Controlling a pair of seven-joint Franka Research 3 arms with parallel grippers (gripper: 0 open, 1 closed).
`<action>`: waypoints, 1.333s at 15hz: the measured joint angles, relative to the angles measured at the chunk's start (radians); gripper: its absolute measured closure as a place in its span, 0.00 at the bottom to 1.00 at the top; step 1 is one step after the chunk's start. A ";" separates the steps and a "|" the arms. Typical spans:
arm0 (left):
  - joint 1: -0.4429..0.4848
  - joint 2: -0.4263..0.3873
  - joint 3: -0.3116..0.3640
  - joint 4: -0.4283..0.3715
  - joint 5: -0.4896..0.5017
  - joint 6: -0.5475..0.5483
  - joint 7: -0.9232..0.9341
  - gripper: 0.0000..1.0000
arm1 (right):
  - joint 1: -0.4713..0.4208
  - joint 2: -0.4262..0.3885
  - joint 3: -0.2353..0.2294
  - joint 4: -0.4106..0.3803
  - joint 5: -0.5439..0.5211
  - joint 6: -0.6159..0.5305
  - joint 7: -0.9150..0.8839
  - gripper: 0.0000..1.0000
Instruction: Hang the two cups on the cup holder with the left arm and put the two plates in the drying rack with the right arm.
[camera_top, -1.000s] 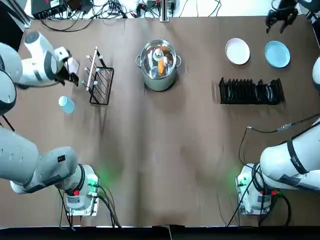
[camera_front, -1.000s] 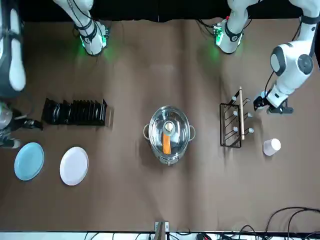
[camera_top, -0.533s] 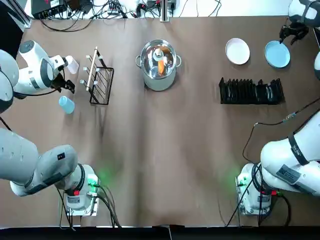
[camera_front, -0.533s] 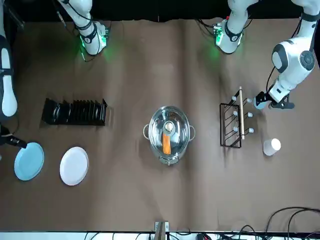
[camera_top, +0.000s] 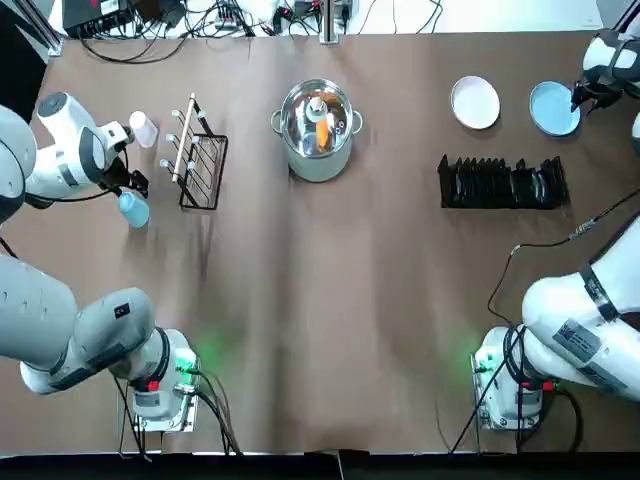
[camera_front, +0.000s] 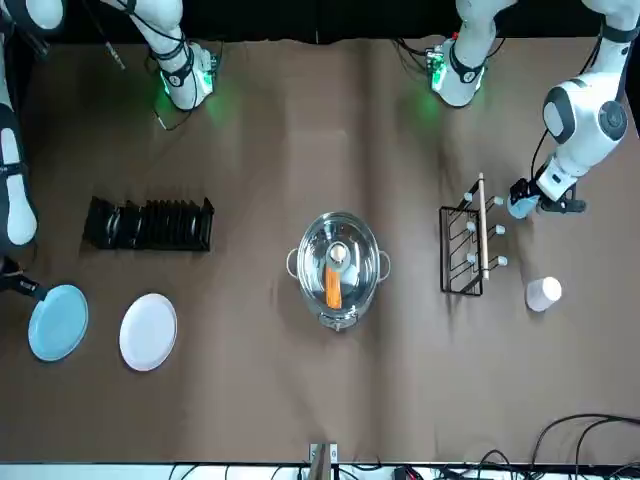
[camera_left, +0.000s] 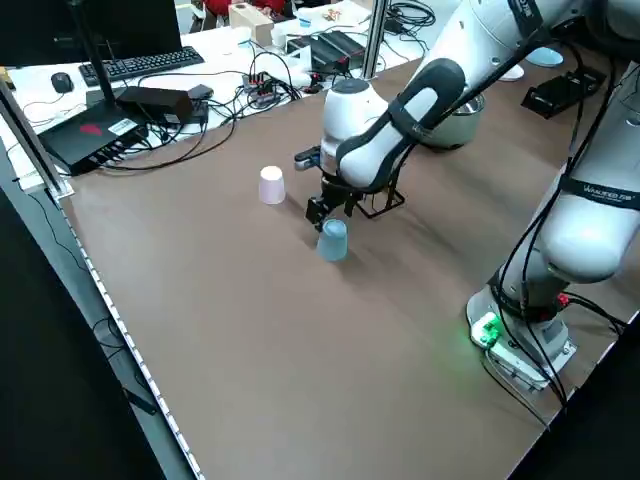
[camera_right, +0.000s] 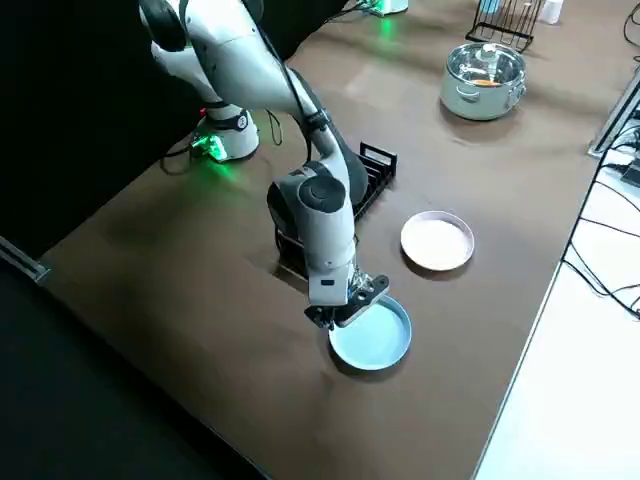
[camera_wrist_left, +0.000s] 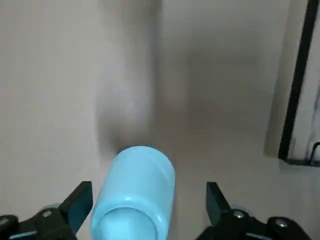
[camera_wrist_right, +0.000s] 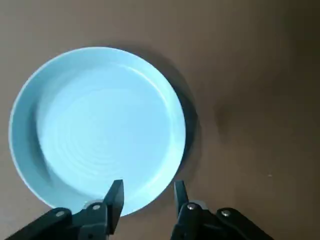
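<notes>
The left gripper (camera_wrist_left: 145, 210) hung low over the table with its fingers spread wide, and the blue cup (camera_wrist_left: 134, 196) stood between them, not yet touched on either side. That cup (camera_top: 133, 208) sat on the brown table (camera_top: 330, 300) just beside the cup holder (camera_top: 198, 155), on the side away from the steel pot (camera_top: 318, 130). The white cup (camera_top: 143, 129) stood a little farther back, also near the holder, and both cups were bottom-up on the tabletop. At the other end of the table, the right gripper (camera_wrist_right: 146, 197) had its fingers parted a small way, straddling the near rim of the blue plate (camera_wrist_right: 97, 130), which lay flat on the table. The white plate (camera_top: 475, 102) lay beside the blue one (camera_top: 554, 108), and the drying rack (camera_top: 500, 184) stood nearby, between the plates and the arms' bases, with its slots bare.
</notes>
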 joint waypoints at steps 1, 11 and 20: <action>0.008 0.004 0.000 -0.001 0.000 0.000 0.000 0.00 | -0.002 0.010 0.000 0.003 0.000 0.011 0.000 0.52; 0.019 0.026 -0.002 0.000 0.000 0.001 0.001 0.31 | -0.032 0.093 0.000 0.033 0.000 0.091 0.000 0.52; 0.019 -0.024 -0.033 0.222 -0.002 -0.238 -0.034 0.34 | -0.049 0.135 0.001 0.038 0.003 0.148 0.001 0.79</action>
